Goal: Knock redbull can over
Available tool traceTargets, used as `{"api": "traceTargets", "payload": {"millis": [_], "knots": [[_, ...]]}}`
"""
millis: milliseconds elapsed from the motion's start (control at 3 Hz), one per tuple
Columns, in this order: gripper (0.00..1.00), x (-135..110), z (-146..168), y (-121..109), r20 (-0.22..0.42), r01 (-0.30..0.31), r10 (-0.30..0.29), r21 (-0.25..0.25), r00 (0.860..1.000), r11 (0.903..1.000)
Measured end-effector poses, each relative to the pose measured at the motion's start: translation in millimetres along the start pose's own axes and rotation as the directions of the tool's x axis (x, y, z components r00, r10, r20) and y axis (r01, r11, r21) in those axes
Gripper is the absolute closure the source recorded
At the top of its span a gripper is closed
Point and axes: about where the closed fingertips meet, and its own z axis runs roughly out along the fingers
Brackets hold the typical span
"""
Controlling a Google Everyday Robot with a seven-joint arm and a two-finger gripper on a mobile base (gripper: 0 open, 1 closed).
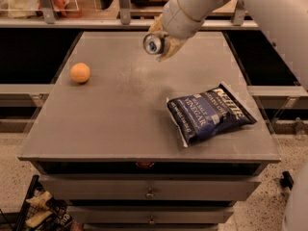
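The redbull can (154,43) is held in the air above the far middle of the grey table (120,119). It is tipped on its side with its silver top facing the camera. My gripper (164,43) is shut on the can, with beige fingers (172,46) showing behind and right of it. The white arm reaches in from the upper right. The can's blue and silver sides are mostly hidden.
An orange ball (80,72) lies on the left of the table. A dark blue chip bag (209,111) lies at the front right. A shelf rail with posts (124,4) runs behind the table. Drawers (149,191) sit under the front edge.
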Motion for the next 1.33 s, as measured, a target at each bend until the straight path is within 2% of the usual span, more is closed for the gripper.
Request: {"api": "traceTargets", "payload": {"millis": [333, 667, 1000, 1333], "knots": [[1.00, -16, 20, 14, -0.025, 0.151, -0.154, -0.089, 0.988, 0.9845], [1.00, -21, 35, 24, -0.029, 0.268, -0.276, -0.172, 0.961, 0.9481], [1.00, -22, 46, 32, -0.044, 0.350, -0.370, -0.233, 0.928, 0.9072], [1.00, -21, 58, 36, -0.108, 0.382, -0.422, -0.268, 0.900, 0.8844]]}}
